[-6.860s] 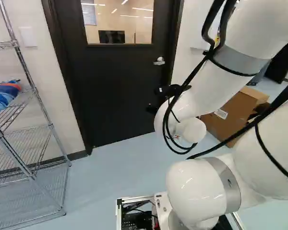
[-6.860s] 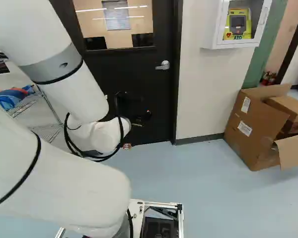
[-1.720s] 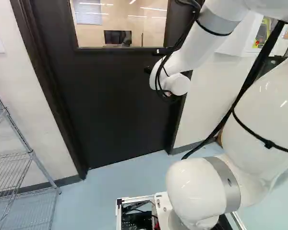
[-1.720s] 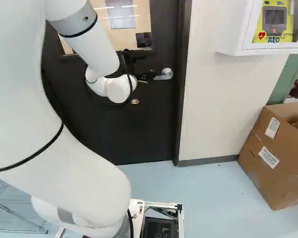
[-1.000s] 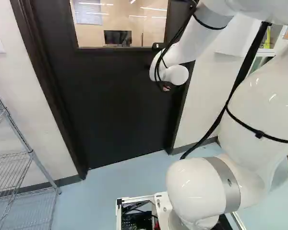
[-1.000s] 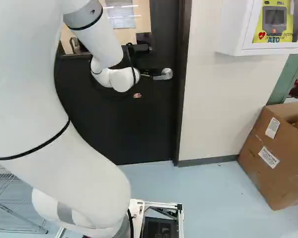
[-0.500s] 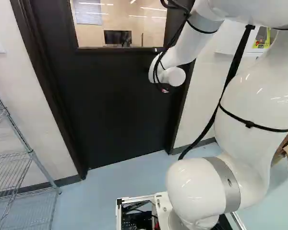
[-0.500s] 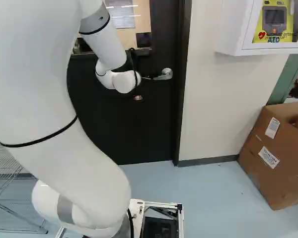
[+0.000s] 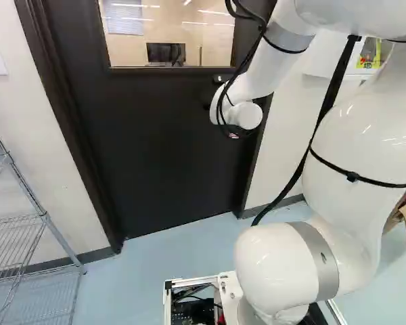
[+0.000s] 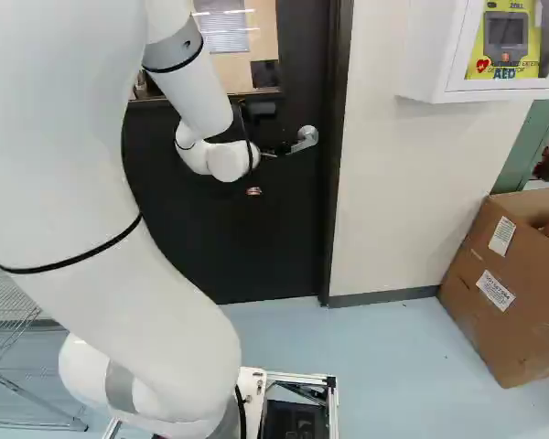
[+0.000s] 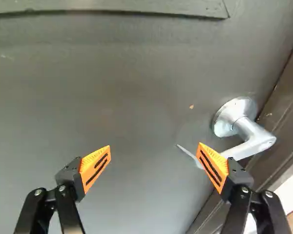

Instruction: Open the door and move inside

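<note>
The door [image 9: 162,149] is black, its handle [image 11: 256,139] silver, the pads [image 11: 90,164] black-striped orange.

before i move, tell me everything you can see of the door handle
The door handle is a smooth, silvery lever, metal by its look. From a round plate on the dark door, near the frame, a short neck bends into the lever, which slants down away from the frame. One finger of the open tool hides part of it; its thin end shows between the fingers. Whether that finger touches it, I cannot tell.
</note>
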